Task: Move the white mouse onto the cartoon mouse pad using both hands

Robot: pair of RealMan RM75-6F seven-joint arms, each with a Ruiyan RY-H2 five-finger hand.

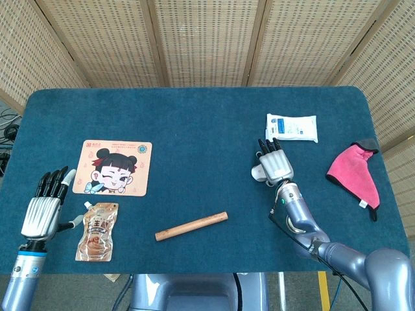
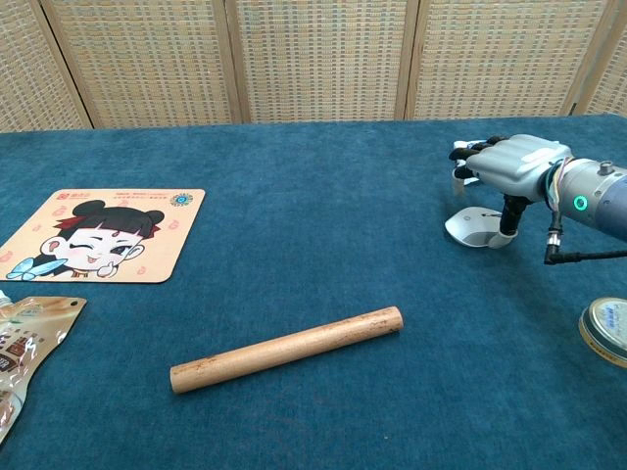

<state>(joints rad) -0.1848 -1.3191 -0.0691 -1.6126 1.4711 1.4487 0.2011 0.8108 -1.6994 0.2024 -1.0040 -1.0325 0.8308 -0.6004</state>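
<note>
The white mouse (image 2: 476,226) lies on the blue table at the right; the head view shows only its left edge (image 1: 258,172) beside my right hand. That right hand (image 1: 275,166) hovers flat over the mouse with fingers stretched forward, and in the chest view the right hand (image 2: 511,163) has its thumb reaching down to the mouse's right side. It holds nothing. The cartoon mouse pad (image 1: 113,168) lies far left, also in the chest view as the cartoon mouse pad (image 2: 98,233). My left hand (image 1: 45,206) is open near the table's front left corner, just left of a pouch.
A wooden rod (image 1: 191,225) lies front centre between the mouse and the pad. A snack pouch (image 1: 97,231) sits below the pad. A white wipes pack (image 1: 291,127) and a pink cloth (image 1: 356,172) lie at the right. A round tin (image 2: 606,331) sits near the front right.
</note>
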